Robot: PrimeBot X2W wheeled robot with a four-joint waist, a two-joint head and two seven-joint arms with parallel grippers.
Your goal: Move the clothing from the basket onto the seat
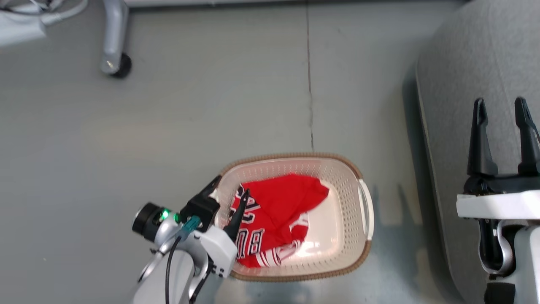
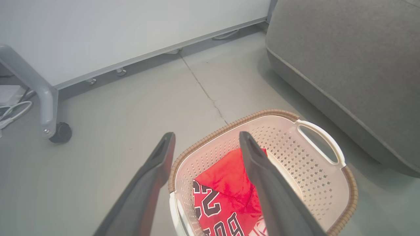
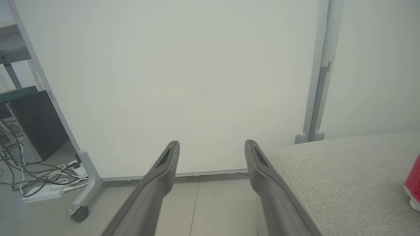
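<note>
Left gripper (image 1: 232, 185): jaws apart and empty, one finger outside the left rim of the basket (image 1: 337, 162), the other above the jersey (image 1: 278, 207) lying inside. Right gripper (image 1: 499, 101): jaws apart and empty, above the seat (image 1: 464, 63). The basket stands on the floor (image 1: 211, 105), left of the seat. A second red garment (image 3: 414, 183) lies on the seat.

The red jersey (image 2: 213, 209) in the basket (image 2: 315, 164) carries black, white-edged lettering: a "2" beside a second digit partly lost in a fold, and "BU", the rest covered.
</note>
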